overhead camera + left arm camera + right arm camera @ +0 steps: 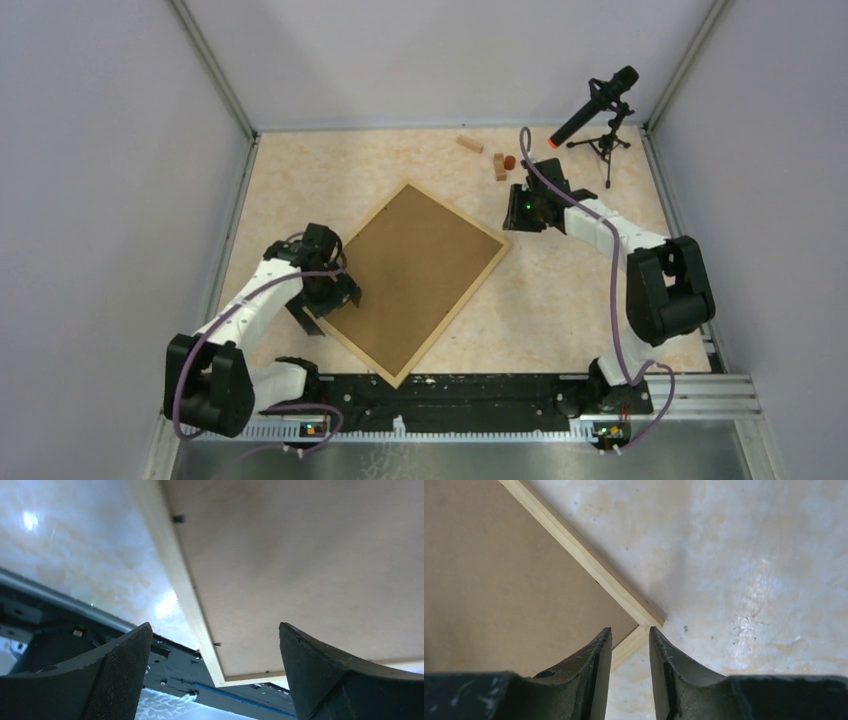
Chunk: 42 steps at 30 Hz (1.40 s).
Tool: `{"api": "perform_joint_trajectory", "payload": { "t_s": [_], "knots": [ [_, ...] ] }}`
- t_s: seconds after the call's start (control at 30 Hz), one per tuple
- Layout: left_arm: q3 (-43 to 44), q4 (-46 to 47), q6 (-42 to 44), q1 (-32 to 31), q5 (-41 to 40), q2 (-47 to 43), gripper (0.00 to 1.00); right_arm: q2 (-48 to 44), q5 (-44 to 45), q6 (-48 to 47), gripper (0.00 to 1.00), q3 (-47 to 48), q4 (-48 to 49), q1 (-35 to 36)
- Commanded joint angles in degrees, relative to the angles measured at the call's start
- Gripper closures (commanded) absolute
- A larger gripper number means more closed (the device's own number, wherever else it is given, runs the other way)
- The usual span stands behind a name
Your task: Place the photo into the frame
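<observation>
The frame (pixel 420 275) lies back-up; left end effector (pixel 215 630) gapes above its edge; right end effector (pixel 630 630), slightly parted and seemingly empty, sits at its corner.

Pale grey walls (pixel 450 60) close in three sides, joined by metal corner posts (pixel 219 70). The table (pixel 560 290) is beige, marbled, with glare patches. A black microphone (pixel 595 105) on a tripod (pixel 605 148) stands in its far right corner. A black rail (pixel 460 390) runs along the near edge.

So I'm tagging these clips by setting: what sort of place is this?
Probably a lab robot recording cell: plain grey walls enclose the marble-look table, the left arm and right arm are mounted on a black rail at its near edge, and a microphone on a tripod stands far right.
</observation>
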Motion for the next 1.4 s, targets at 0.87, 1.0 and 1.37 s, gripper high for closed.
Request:
{"api": "perform_joint_trajectory", "payload": {
  "t_s": [0.87,1.0,1.37],
  "knots": [
    [20.3,22.5,31.5,3.5,1.9,43.1,1.0,-0.6,-2.1,-4.9,0.48,5.8,-6.9,-2.9],
    [20.8,21.2,32.4,3.8,2.4,39.4,1.0,-0.7,-3.2,-6.4,0.27,6.1,-7.1,-4.3],
    [11.0,16.2,29.4,3.7,11.5,16.0,0.16,12.2,-4.4,-14.4,0.22,17.8,-10.9,-1.2]
  ]
}}
